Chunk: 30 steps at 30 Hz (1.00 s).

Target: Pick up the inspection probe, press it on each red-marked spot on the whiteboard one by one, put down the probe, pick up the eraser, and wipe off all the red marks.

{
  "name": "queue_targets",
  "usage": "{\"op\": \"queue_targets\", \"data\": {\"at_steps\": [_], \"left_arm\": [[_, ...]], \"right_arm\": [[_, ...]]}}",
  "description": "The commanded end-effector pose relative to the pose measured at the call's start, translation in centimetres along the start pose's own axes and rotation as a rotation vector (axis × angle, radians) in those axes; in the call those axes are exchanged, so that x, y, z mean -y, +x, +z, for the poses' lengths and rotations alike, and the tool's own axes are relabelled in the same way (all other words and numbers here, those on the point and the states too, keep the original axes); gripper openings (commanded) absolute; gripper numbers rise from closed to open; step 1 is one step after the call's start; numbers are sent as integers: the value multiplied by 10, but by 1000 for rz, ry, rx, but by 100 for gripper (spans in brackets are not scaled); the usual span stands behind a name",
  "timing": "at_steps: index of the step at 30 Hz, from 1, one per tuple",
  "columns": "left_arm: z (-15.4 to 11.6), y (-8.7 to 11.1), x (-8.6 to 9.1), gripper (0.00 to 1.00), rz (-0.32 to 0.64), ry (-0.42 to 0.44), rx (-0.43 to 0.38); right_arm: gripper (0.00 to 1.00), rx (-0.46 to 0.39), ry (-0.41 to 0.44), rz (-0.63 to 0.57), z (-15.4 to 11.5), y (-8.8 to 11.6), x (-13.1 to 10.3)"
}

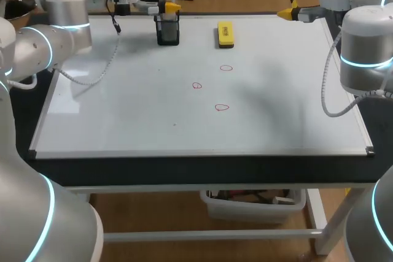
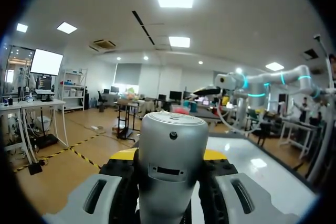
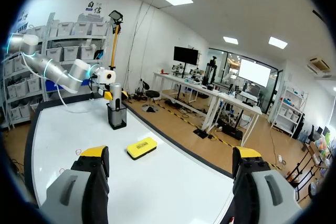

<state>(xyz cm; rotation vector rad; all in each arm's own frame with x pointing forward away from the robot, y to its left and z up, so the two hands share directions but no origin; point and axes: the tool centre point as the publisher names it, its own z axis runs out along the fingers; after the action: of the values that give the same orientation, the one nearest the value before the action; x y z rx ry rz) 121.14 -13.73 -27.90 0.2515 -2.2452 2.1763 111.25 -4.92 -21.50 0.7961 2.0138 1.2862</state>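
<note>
Presently left jaws clasp the probe [image 2: 170, 150] in its holder [image 1: 167, 32]; right jaws gape.

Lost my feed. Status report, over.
Left fingers shut on probe, probe in its holder. Right fingers open, empty. Three red marks on whiteboard, eraser beside holder. Nothing in the way.

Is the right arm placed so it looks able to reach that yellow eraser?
Probably yes. The right tool is open, and only bare whiteboard lies between it and the eraser; the left tool is off holding the probe.
</note>
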Motion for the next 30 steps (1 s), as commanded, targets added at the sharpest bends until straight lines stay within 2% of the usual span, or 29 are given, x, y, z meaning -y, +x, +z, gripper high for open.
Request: {"op": "queue_targets", "data": {"at_steps": [1,15,20,28,30], "left_arm": [[-2,-3,2,0,5,2,-52],[-5,1,37,0,75,-21,-53],[-8,6,57,0,88,-47,-39],[-16,17,90,0,127,-20,-2],[-17,19,99,0,102,-12,5]], "right_arm": [[100,0,-1,0,0,0,0],[100,0,-1,0,0,0,0],[100,0,-1,0,0,0,0],[100,0,-1,0,0,0,0],[100,0,-1,0,0,0,0]]}}
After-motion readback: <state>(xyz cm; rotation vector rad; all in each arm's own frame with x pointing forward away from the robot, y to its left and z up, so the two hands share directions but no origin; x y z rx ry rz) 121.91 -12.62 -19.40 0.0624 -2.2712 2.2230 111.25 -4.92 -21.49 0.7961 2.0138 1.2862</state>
